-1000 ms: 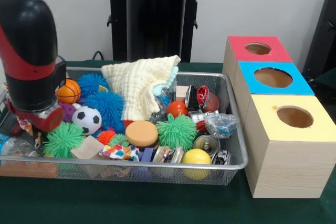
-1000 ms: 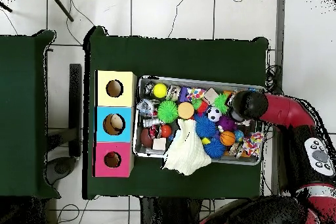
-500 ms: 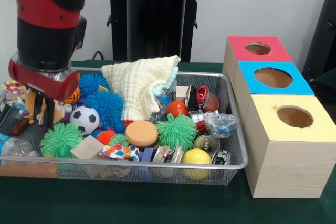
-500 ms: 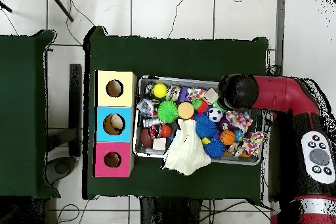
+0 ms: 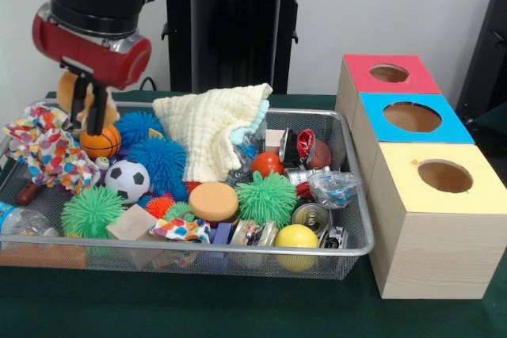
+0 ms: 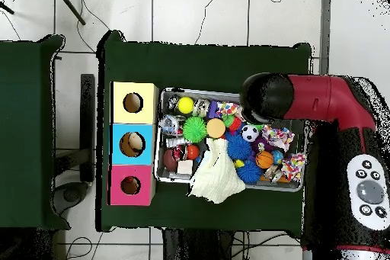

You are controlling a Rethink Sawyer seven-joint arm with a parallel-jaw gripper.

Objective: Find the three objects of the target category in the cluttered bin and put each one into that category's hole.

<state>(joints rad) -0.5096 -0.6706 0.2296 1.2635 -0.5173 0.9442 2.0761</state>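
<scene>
The gripper (image 5: 89, 108) hangs above the wire bin's (image 5: 358, 219) left end, clamped on a tan plush piece (image 5: 70, 89); a multicoloured patterned cloth (image 5: 47, 148) lies separately in the bin. Beneath sit the small basketball (image 5: 101, 142), soccer ball (image 5: 130, 180) and blue spiky balls (image 5: 162, 160). 3 holed boxes (image 5: 432, 195) stand beside the bin on the green bench (image 5: 238, 310).
</scene>
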